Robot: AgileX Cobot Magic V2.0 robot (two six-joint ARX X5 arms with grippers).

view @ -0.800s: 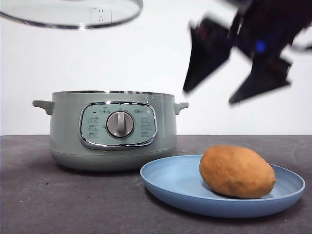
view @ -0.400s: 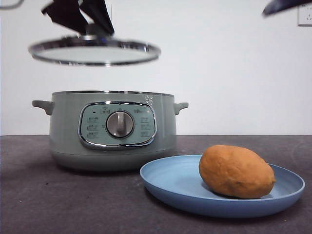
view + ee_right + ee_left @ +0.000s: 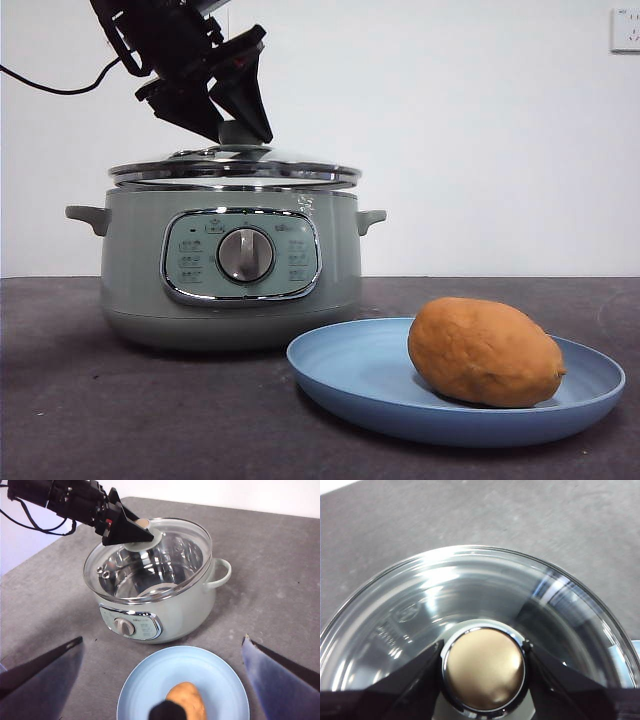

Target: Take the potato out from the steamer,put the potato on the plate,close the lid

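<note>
The steamer stands on the dark grey table, and through the glass the right wrist view shows its metal inside with no food in it. The lid lies over the rim of the steamer; whether it sits fully down or is a little above the rim, I cannot tell. The left gripper is clenched on the pale green knob of the lid, with one black jaw pressed on each side of it, so the lid and the steamer are directly under this gripper. The plate rests on the table just beside the front of the steamer, lower than the left gripper and off to its side. The potato lies on the plate, on the half far from the steamer, well apart from the left gripper. The right gripper hangs high above the plate with its jaws spread wide and nothing between them; the potato is below it, not touching it.
</note>
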